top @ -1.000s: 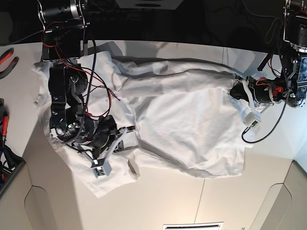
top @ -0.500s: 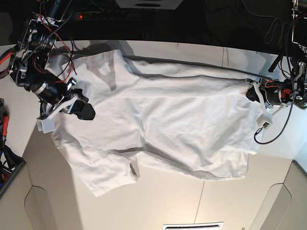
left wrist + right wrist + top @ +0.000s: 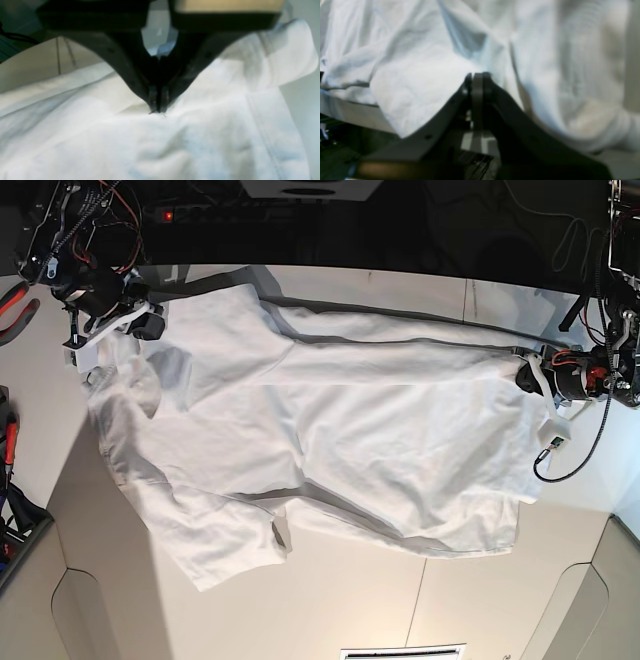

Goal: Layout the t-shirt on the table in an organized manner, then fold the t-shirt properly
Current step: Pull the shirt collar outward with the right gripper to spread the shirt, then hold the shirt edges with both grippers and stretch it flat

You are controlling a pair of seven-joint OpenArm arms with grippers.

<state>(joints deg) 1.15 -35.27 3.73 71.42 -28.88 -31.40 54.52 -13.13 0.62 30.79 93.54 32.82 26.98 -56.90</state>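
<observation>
left gripper pinching t-shirt (image 3: pixel 330 430) end

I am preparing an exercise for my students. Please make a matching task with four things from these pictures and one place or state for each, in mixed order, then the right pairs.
Things:
1. t-shirt
2. left gripper
3. right gripper
4. table

Places or states:
A. shut on the shirt at the right side of the base view
B. bare white surface with a thin seam, nearest the lower edge of the base view
C. shut and empty over the shirt at the upper left of the base view
D. white, spread between the two arms, creased

Pairs: 1-D, 2-A, 3-C, 4-B
</observation>
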